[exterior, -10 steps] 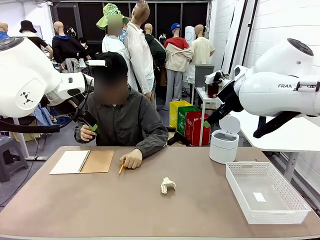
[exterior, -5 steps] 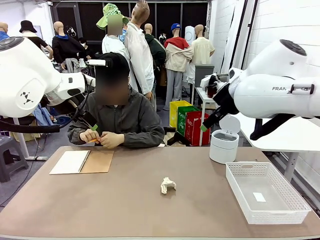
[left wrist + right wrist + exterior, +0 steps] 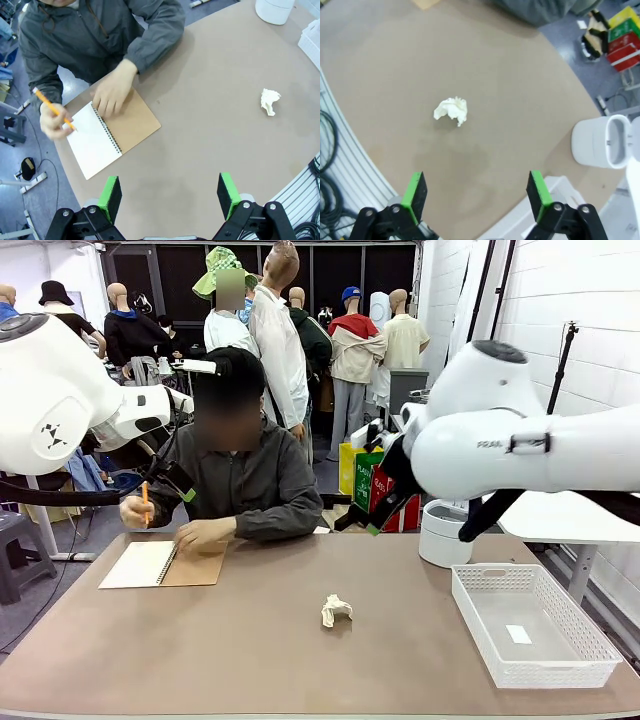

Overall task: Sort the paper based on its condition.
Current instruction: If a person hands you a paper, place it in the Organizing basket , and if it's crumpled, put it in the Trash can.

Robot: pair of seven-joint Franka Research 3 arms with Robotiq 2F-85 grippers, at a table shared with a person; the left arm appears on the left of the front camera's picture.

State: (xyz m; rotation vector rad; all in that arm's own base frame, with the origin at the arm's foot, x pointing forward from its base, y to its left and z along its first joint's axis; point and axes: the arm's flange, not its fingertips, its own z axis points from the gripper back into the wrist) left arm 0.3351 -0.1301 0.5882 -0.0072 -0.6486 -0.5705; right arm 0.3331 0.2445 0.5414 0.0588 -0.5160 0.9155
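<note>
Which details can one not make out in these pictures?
- Writing on the notebook page: left wrist view, too small, and the writing hand is blurred.
- Print on the label in the basket: front view, too small.
- Inside of the white bin: front view, its own wall hides it.

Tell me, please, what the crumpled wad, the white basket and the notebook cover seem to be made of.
Crumpled wad: likely paper, matte white, sharp creases. Basket: probably plastic, white, moulded lattice walls. Notebook cover: looks like cardboard, plain matte brown.
</note>
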